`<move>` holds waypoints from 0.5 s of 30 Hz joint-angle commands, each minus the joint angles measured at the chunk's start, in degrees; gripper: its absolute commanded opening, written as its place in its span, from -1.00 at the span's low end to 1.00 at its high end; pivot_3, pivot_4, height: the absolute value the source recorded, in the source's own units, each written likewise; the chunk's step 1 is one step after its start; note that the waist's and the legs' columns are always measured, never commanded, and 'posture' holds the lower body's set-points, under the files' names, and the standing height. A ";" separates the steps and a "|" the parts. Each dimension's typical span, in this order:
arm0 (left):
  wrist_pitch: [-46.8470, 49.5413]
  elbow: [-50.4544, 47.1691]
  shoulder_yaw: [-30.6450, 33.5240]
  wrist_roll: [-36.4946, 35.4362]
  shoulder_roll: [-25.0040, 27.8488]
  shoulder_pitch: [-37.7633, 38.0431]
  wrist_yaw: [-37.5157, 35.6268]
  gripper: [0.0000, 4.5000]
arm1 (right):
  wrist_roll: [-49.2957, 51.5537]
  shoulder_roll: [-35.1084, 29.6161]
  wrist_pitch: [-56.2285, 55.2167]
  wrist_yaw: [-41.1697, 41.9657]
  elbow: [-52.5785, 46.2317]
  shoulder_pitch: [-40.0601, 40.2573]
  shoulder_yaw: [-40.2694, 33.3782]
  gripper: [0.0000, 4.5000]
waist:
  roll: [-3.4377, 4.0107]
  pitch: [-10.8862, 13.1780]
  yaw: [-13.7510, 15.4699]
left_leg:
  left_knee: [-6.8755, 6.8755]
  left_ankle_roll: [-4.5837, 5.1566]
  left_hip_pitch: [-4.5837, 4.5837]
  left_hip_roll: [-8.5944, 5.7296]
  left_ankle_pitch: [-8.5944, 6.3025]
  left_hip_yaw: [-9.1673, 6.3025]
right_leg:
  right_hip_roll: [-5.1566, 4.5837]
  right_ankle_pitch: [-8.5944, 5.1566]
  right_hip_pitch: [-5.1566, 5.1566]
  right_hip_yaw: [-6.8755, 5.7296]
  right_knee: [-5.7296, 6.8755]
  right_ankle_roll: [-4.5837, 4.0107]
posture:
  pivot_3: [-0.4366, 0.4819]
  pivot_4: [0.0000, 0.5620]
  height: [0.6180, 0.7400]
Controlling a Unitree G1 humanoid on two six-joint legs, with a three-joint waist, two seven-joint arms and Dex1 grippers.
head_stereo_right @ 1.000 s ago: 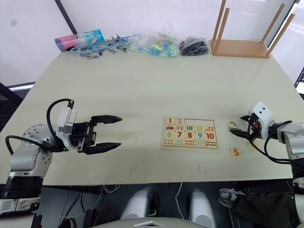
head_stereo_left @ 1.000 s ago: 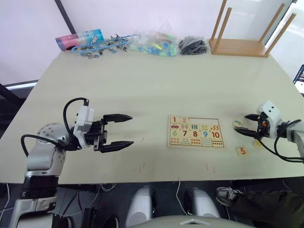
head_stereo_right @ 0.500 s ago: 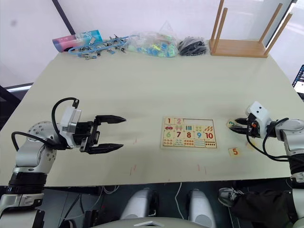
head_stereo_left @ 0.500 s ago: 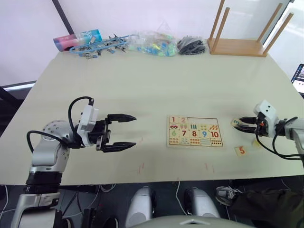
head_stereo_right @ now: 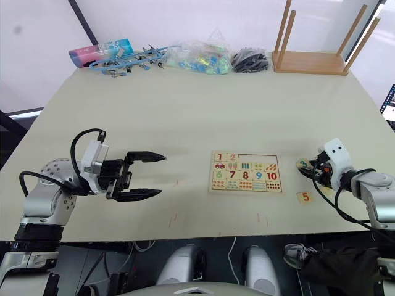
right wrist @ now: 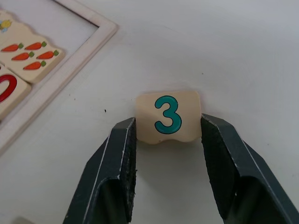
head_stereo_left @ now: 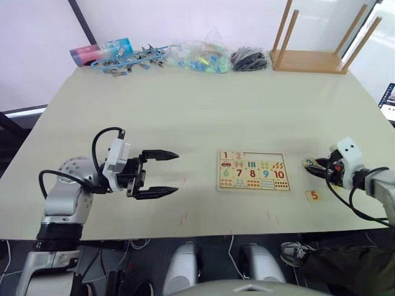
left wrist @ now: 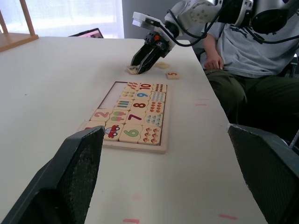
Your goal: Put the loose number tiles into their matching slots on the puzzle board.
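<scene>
The right gripper (right wrist: 168, 135) pinches the 3 tile (right wrist: 168, 116) at the puzzle board's (head_stereo_left: 253, 171) three o'clock, likely lifting next; the left gripper (head_stereo_left: 170, 174) gapes idle.

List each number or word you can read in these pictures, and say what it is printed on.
"3", teal, on the loose tile between the right hand's fingers.
"5", orange, on a loose tile lying on the table.
"1", "2", "6", "7", "8", "9", "10" on tiles seated in the puzzle board.
Print on the tube at the far edge: too small to read.
</scene>
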 commanded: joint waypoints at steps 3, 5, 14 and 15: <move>-0.89 -0.35 -0.11 -0.30 -0.06 -1.09 -0.61 1.00 | 0.78 11.23 23.79 -18.18 -18.97 1.67 -5.23 -0.34 | -0.08 -0.05 -0.01 | -0.02 -0.01 -0.03 0.02 0.00 -0.10 | 0.02 0.00 -0.03 -0.06 0.01 -0.02 | -0.05 -0.47 0.97; -0.80 -0.25 -0.22 -0.31 -0.02 -1.34 -0.69 1.00 | 0.08 15.17 28.26 -22.47 -22.80 1.60 -5.67 -0.34 | -0.08 -0.05 -0.16 | -0.02 0.00 -0.04 0.02 0.00 -0.11 | 0.02 0.00 -0.04 -0.06 0.01 -0.02 | -0.05 -0.47 0.97; -0.90 0.16 -0.35 -0.03 -0.23 -1.97 -0.68 1.00 | -2.99 25.56 41.34 -33.73 -30.91 -2.22 -8.39 -0.34 | -0.08 -0.05 -0.70 | -0.02 0.00 -0.10 -0.02 0.00 -0.15 | 0.01 -0.01 -0.07 -0.11 0.00 -0.01 | -0.05 -0.47 0.97; -0.88 0.08 -0.34 -0.03 -0.27 -1.94 -0.62 1.00 | -3.05 26.29 42.25 -34.14 -31.46 -2.20 -8.37 -0.34 | -0.09 -0.05 -0.70 | -0.03 0.00 -0.12 -0.02 0.00 -0.17 | 0.01 -0.01 -0.08 -0.13 0.00 -0.01 | -0.05 -0.47 0.97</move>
